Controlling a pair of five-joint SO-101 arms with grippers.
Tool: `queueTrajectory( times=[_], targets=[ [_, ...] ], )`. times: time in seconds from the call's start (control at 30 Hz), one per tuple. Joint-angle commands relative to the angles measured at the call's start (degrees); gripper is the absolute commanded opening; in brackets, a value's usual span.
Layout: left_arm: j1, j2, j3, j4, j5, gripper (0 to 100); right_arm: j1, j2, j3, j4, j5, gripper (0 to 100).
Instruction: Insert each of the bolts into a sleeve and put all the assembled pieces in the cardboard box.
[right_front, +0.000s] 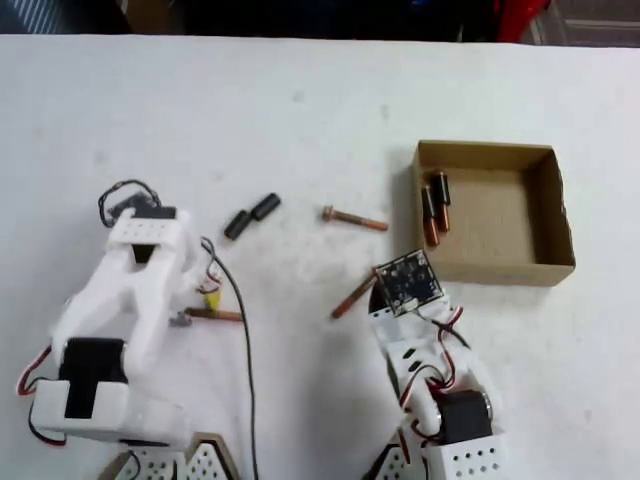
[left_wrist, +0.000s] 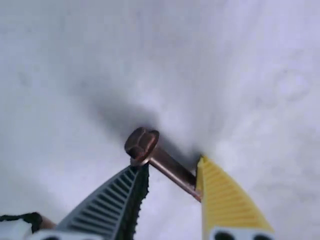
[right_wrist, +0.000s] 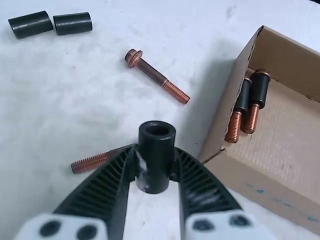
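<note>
Left tool (left_wrist: 172, 169) low, seemingly around bolt (left_wrist: 142, 143)

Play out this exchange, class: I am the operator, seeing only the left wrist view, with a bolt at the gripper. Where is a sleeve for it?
Observer: The right gripper is shut on a black sleeve, its hollow end showing.
Operator: Any spare ones?
Observer: Two loose sleeves lie end to end on the table.
Operator: And the box?
Observer: The cardboard box holds two assembled pieces.
</note>
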Motion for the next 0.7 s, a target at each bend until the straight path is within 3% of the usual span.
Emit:
queueTrajectory(
  times=[0.0, 0.1, 0.27, 0.6, 0.67],
  targets=[
    [-2.3, 1.5, -0.4, -3.8, 0.6, 18, 0.3, -0.6, -0.5, -1.6, 0.5, 1.7],
    [-2.7, 2.6, -0.7, -3.9, 0.6, 17, 0.3, -0.6, -0.5, -1.6, 0.6, 1.7],
    [-2.7, 2.6, -0.9, -7.5, 0.2, 1, 0.3, -0.6, -0.5, -1.6, 0.6, 1.7],
    [-2.2, 2.8, -0.9, -14.1, 0.0, 2, 0.3, -0.6, -0.5, -1.6, 0.6, 1.7],
    [-2.2, 2.8, -0.9, -14.9, -3.4, 2, 0.3, -0.6, -0.5, -1.6, 0.6, 1.7]
  ],
)
